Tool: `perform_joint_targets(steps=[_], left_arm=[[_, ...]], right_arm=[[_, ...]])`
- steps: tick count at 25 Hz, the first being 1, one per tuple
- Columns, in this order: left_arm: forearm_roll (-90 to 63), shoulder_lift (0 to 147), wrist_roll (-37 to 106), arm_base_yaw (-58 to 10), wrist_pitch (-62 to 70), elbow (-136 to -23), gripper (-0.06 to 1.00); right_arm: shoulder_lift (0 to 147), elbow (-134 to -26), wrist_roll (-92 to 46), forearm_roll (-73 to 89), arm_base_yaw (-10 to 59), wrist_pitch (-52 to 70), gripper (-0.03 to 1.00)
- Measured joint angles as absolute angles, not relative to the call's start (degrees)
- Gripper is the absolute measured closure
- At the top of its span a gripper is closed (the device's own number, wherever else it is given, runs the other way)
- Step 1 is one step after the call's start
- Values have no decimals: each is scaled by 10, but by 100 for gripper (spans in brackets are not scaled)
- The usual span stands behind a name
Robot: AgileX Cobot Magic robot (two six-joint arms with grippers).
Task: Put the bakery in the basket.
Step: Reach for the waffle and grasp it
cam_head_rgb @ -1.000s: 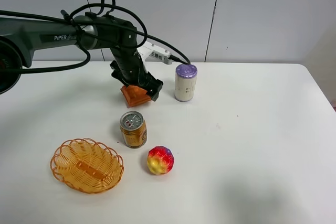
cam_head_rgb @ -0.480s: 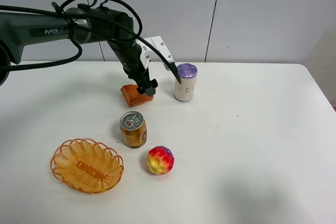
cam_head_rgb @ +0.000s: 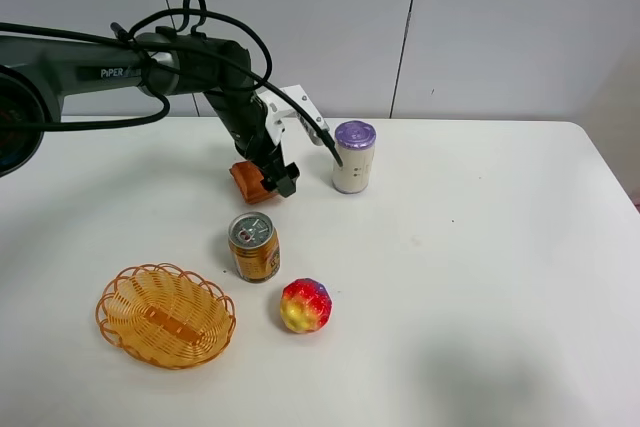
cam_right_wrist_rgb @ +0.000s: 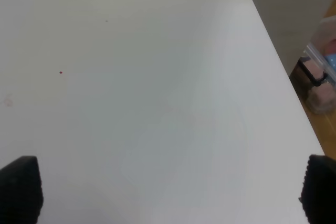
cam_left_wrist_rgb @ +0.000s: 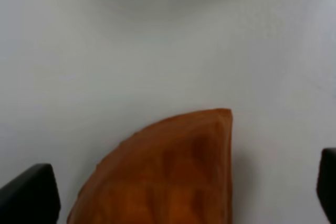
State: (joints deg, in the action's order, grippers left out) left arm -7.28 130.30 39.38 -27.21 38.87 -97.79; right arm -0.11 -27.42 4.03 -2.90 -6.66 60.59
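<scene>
At the near left of the white table point(cam_head_rgb: 480, 277), the wicker basket point(cam_head_rgb: 166, 315) waits with nothing in it. A red-and-yellow ball point(cam_head_rgb: 306, 305) sits to its right and a gold drink can point(cam_head_rgb: 254, 246) stands just beyond. Farther back, the bakery point(cam_head_rgb: 250, 180), an orange-brown wedge, lies flat on the table directly under the left gripper point(cam_head_rgb: 275, 175). In the left wrist view its jaws are spread wide to either side of the pastry point(cam_left_wrist_rgb: 168, 174) and are not touching it. A purple-lidded can point(cam_head_rgb: 353, 157) stands just right of the gripper. The basket lies toward the near left from the pastry, past the gold can. The right gripper point(cam_right_wrist_rgb: 168, 192), jaws apart and holding nothing, hangs over bare table by the right edge, so the left arm is clearly the nearer.
</scene>
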Motion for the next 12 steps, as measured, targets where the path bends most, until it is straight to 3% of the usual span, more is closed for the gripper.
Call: perform_joint_targets(steps=[12], left_arm=[[-84, 1329, 399, -242, 374, -978, -5]], right_arm=[[-1, -274, 40, -29, -67, 606, -3]])
